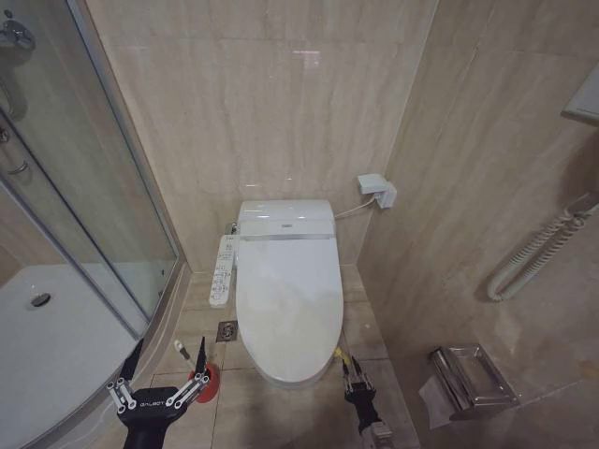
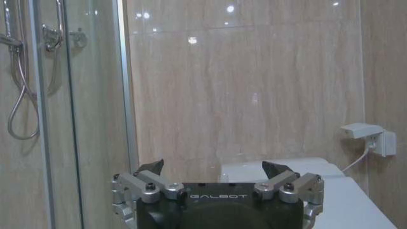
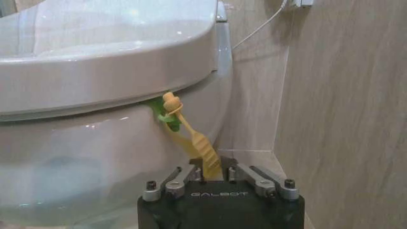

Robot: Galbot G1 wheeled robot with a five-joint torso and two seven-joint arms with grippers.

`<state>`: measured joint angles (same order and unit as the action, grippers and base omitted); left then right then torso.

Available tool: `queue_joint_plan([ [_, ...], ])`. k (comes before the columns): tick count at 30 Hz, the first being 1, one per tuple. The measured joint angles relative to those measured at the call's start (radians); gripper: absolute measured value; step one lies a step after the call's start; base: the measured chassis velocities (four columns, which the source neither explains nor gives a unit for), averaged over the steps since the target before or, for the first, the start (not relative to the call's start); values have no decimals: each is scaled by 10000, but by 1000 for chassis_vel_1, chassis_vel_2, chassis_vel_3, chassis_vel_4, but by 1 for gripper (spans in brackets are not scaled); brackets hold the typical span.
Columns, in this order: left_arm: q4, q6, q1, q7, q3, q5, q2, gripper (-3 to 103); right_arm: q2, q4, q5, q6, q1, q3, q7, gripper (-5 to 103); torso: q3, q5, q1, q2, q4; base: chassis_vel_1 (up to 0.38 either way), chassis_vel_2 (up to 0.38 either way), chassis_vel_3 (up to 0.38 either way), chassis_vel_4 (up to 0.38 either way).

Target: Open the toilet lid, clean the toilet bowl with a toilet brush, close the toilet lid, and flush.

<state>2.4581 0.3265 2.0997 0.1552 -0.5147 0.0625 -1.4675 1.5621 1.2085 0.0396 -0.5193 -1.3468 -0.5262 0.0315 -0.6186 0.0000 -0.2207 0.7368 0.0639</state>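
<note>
Yellow strap (image 3: 202, 149) under the toilet lid (image 1: 288, 290) edge sits between right claw's closing fingers; left claw (image 1: 161, 367) gapes.

toilet lid (image 1: 288, 295) seen shut over toilet bowl (image 1: 298, 376) | left gripper (image 1: 161, 371) held with fingers spread, raised at lid's left, near toilet brush (image 1: 192, 362) in red holder (image 1: 206, 383) | right gripper (image 1: 355, 376) closing beside lid's front right edge

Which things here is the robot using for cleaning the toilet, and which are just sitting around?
For the job:
toilet lid, shut
toilet bowl
toilet brush in red holder
yellow pull strap, between right gripper's closing fingers
left gripper, open

Just there:
shower glass
paper holder
floor drain
</note>
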Motion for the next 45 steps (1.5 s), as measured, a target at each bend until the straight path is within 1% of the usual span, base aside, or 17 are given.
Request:
queue_joint_plan([
  [6, 0, 0, 0, 0, 0, 0, 0, 100, -46, 7, -46, -104, -82, -6, 16, 23, 0, 0, 0, 0, -1, 0, 0, 0, 0],
  [7, 0, 0, 0, 0, 0, 0, 0, 100, -56, 20, -88, -132, -113, -8, 21, 1, 0, 0, 0, 0, 0, 0, 0, 0, 0],
  [11, 1, 0, 0, 0, 0, 0, 0, 100, -77, 174, -256, -186, -216, -13, 33, 1, 0, 0, 1, 0, 0, 0, 0, 0, 0],
  [18, 0, 0, 0, 0, 0, 0, 0, 100, -222, 1219, -798, -79, -665, -29, 115, 1, 0, 1, 1, 0, 0, 0, 0, 0, 0],
  [21, 0, 0, 0, 0, 0, 0, 0, 100, -377, 2411, -1298, 217, -1176, -69, 285, 1, 0, 2, 0, 0, -2, 0, 0, 0, 0],
  [22, 0, 0, 0, 0, 0, 0, 0, 100, -377, 2411, -1298, 217, -1176, -69, 285, 1, 0, 2, 0, 0, -2, 0, 0, 0, 0],
  [24, 1, 0, 0, 0, 0, 0, 0, 100, -499, 3375, -1605, 507, -1588, -119, 380, 1, 0, 2, 0, 0, -2, 0, 0, 0, 0],
  [25, 0, 0, 0, 0, 0, 0, 0, 100, -562, 3898, -1627, 661, -1826, -167, 379, 1, -1, 4, 0, 0, -5, 0, 0, 0, 0],
  [29, 0, 0, 0, 0, 0, 0, 0, 100, -666, 4661, -1593, 765, -2202, -286, 368, 1, -2, 4, 0, 0, -2, 0, 0, 0, 0],
  [31, 0, 0, 0, 0, 0, 0, 0, 100, -727, 5260, -1783, 941, -2436, -323, 345, 1, -1, 3, 0, 2, 0, 0, 0, 0, 0],
  [33, 0, 0, 0, 0, 0, 0, 0, 100, -783, 6274, -2191, 1472, -2675, -349, 307, 1, -2, 2, 1, 2, 1, 0, 0, 0, 0],
  [34, 0, 0, 0, 0, 0, 0, 0, 100, -783, 6274, -2191, 1472, -2675, -349, 307, 1, -2, 2, 1, 2, 1, 0, 0, 0, 0],
  [37, 0, 0, 0, 0, 0, 0, 0, 100, -828, 7272, -2484, 2054, -2681, -383, 219, 1, -1, 0, 0, 2, 0, 0, 0, 0, 0],
  [38, 0, 0, 0, 0, 0, 0, 0, 100, -828, 7272, -2484, 2054, -2681, -383, 219, 1, -1, 0, 0, 2, 0, 0, 0, 0, 0],
  [42, 0, 0, 0, 0, 0, 0, 0, 100, -1005, 8526, -2944, 2901, -2396, -509, 68, 1, -2, 0, 0, 1, -1, 0, 0, 0, 0],
  [43, 0, 0, 0, 0, 0, 0, 0, 100, -1005, 8526, -2944, 2901, -2396, -509, 68, 1, -2, 0, 0, 1, -1, 0, 0, 0, 0],
  [45, 1, 0, 0, 0, 0, 0, 0, 100, -1161, 8963, -3157, 3230, -2120, -515, -52, 1, -1, 0, 0, 2, 1, 0, 0, 0, 0],
])
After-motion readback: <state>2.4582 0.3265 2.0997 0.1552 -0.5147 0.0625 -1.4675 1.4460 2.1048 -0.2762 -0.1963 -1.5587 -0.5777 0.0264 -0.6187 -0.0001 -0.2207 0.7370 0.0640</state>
